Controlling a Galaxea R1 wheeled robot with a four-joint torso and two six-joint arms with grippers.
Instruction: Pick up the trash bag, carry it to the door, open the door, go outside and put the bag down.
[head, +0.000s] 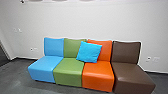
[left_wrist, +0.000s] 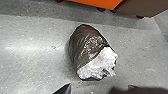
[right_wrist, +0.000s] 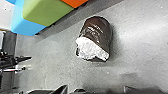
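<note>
1. Well, we had the trash bag (left_wrist: 86, 47) down on the grey floor (left_wrist: 32, 52), in front of the row of seats and apart from them. It was a dark, wrinkled bag with a crumpled white patch (left_wrist: 98, 63) over part of it.
2. Our left gripper (left_wrist: 100, 87) was open, its fingertips well apart, with nothing between them. We were not touching the bag with it.
3. Our right gripper (right_wrist: 95, 88) was open too, its tips spread and empty, and it was also clear of the bag.
4. Beyond the bag we saw the low, armless seats standing side by side. From left to right they ran as a blue seat (head: 47, 63), a green seat (head: 68, 67), an orange seat (head: 98, 71) and a brown seat (head: 131, 75).
5. A bright blue pillow (head: 89, 52) leaned, tilted, against the green and orange backrests.
6. Behind the seats we faced a pale wall (head: 75, 22) with a dark baseboard (head: 23, 59) along its foot. Small wall plates (head: 156, 59) were set low to the right of the brown seat, and others sat on the left part of the wall.
</note>
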